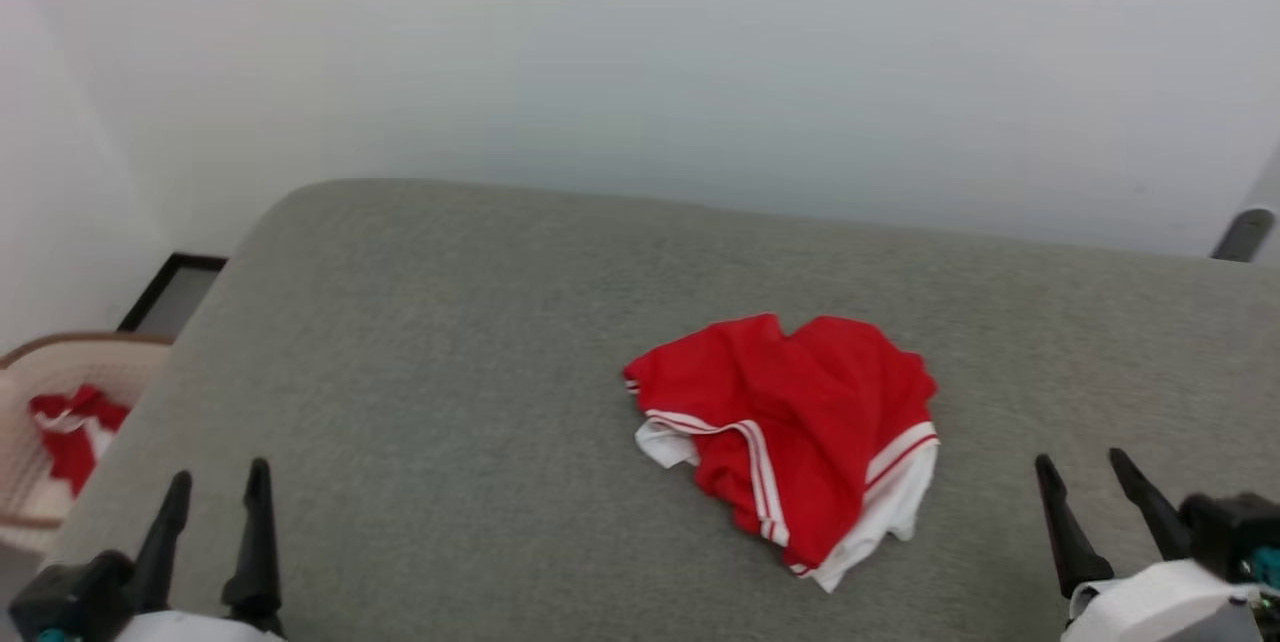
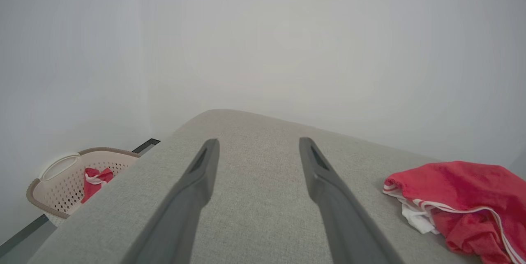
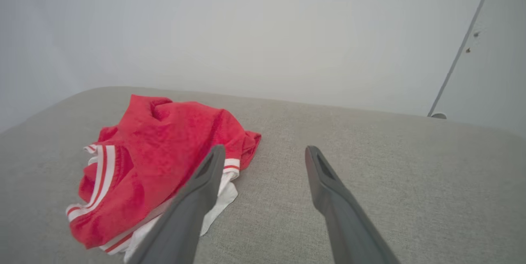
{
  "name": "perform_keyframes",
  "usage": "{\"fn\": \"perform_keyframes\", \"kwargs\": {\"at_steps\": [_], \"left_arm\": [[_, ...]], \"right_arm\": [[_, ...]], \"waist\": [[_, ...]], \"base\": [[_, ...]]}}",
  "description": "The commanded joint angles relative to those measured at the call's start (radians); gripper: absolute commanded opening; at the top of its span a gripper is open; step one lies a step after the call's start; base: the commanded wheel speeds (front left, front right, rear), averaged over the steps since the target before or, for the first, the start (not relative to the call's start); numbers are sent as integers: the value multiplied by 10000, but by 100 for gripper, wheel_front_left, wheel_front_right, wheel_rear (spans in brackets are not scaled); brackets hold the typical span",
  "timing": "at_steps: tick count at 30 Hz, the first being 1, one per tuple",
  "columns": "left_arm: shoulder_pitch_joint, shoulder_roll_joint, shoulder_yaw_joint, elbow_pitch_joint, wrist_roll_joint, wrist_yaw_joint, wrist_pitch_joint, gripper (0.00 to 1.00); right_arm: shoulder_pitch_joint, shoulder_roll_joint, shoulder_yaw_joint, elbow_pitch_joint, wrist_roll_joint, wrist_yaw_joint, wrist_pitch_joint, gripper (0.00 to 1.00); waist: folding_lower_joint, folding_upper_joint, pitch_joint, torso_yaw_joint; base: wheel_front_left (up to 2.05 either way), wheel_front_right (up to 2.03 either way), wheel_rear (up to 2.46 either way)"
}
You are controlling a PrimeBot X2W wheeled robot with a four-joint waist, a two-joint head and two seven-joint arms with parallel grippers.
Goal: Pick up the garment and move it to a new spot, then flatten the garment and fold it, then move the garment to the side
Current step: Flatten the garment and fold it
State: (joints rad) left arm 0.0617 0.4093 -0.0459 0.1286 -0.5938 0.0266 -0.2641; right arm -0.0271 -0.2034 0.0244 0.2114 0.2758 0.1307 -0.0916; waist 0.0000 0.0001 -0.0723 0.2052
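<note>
- Your garment [image 1: 790, 432], a bright red top with white trim, lies crumpled in a heap on the grey padded surface [image 1: 450, 322]. It sits right of centre, about midway between the near and far edges.
- The heap is bunched, with no clear long axis. Its white sleeve ends and striped trim face the near side.
- Your right gripper [image 1: 1081, 457] hovers at the near right, fingers spread apart, holding nothing.
- Your left gripper [image 1: 221, 470] hovers at the near left, fingers also apart and empty, well apart from the garment.
- The garment lies left of the right gripper and a little farther away. The right arm is clearly the nearer one, so it looks best placed to reach first.
- A beige basket [image 1: 40, 392] holding a smaller red-and-white cloth sits beyond the surface's left edge. It is not your target.
</note>
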Motion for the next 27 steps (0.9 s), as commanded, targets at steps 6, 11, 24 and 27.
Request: {"fn": "perform_keyframes", "kwargs": {"at_steps": [6,11,24,27], "left_arm": [[-365,-507,110,-90,379,-18,1,100],[-509,-1139,340,-35,692,-232,1,100],[-1080,-2363,1152,284,1596,-966,1,100],[-1172,-2546,1354,359,1748,-1102,1,100]], "right_arm": [[-314,-293,443,-345,352,-1,1633,100],[-465,-433,579,-428,481,-1,3166,100],[-909,-389,204,-4,360,1,5733,100],[-1175,-354,257,268,387,1,6026,100]], "waist": [[0,-1,601,967],[0,-1,954,1395],[0,-1,1665,2108],[0,-1,1787,2152]], "base": [[0,0,0],[0,0,0],[0,0,0],[0,0,0]]}}
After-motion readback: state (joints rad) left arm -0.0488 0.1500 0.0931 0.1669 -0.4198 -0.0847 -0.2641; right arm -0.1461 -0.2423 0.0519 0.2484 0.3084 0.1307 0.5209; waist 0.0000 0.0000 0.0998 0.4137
